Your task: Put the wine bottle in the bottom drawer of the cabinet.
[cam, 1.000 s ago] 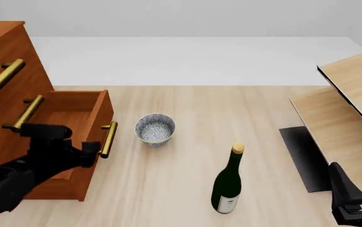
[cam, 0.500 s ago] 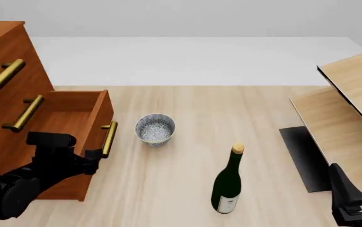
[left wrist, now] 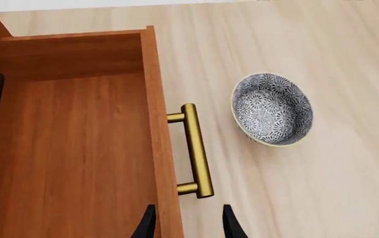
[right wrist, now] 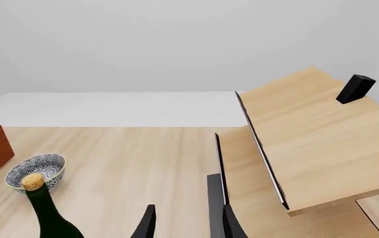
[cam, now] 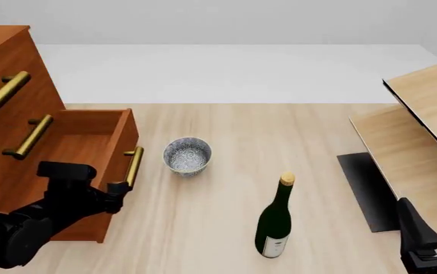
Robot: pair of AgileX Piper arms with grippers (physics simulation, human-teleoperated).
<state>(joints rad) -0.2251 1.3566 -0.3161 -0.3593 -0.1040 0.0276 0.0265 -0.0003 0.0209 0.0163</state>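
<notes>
Light-wood bench [cam: 226,131] fills the front view. Tall reddish-brown wooden cabinet [cam: 5,63] at left edge, brass bar handles. Pale light-wood panel furniture [cam: 424,120] at right edge. Bottom reddish-brown drawer box [cam: 88,134] pulled out, mid-left. Dark green glass wine bottle [cam: 275,220] upright on bench, lower centre-right, well apart from drawer. Grey speckled bowl [cam: 187,155] between them, nearer the drawer. Left pincer [left wrist: 187,223] slightly parted, straddling the drawer front just below its brass handle [left wrist: 196,151], holding nothing. Right pincer [right wrist: 185,223] lower right, partly open, empty.
</notes>
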